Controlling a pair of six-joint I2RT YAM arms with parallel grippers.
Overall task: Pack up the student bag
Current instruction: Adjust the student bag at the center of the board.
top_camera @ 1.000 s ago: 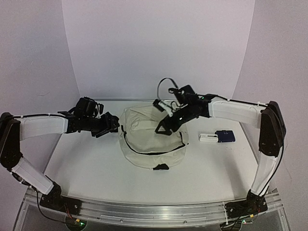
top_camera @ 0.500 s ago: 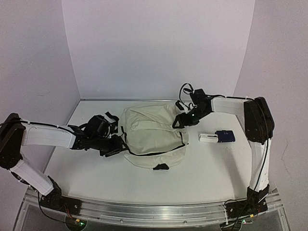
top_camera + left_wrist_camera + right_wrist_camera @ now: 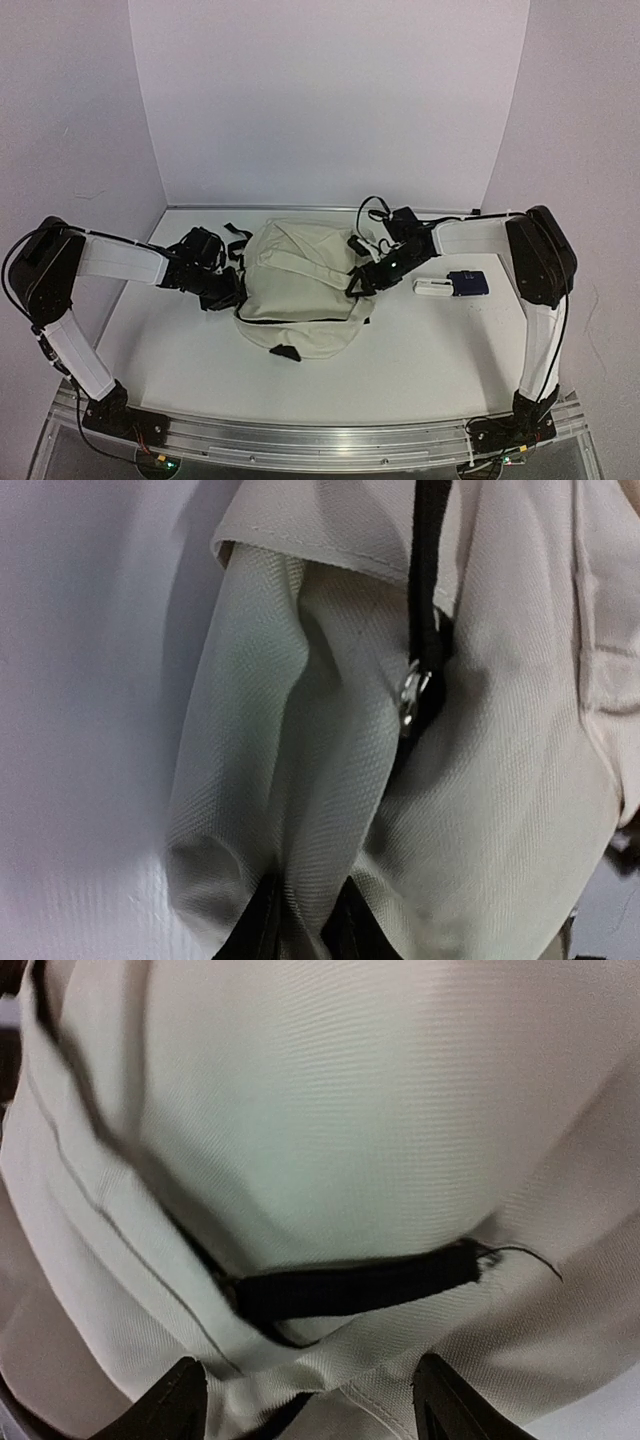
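The student bag (image 3: 305, 290), cream-beige with black zipper lines, lies flat in the middle of the table. My left gripper (image 3: 232, 292) is at the bag's left edge. In the left wrist view its two dark fingertips (image 3: 300, 935) pinch a fold of the bag's fabric (image 3: 300, 780), below a black zipper line with a metal pull (image 3: 412, 695). My right gripper (image 3: 358, 285) rests on the bag's right side. In the right wrist view its fingers (image 3: 315, 1405) stand wide apart over the fabric, just below a short black strap (image 3: 350, 1285).
A small blue item with a white piece (image 3: 455, 284) lies on the table right of the bag. Black straps (image 3: 235, 240) trail from the bag's back left. A black cable (image 3: 370, 210) loops above the right wrist. White walls close off the back and sides.
The left gripper has moved to the bag's left edge and closed on a fold. The bag has shifted left and toward the front. The right gripper has come down onto the bag's right side.
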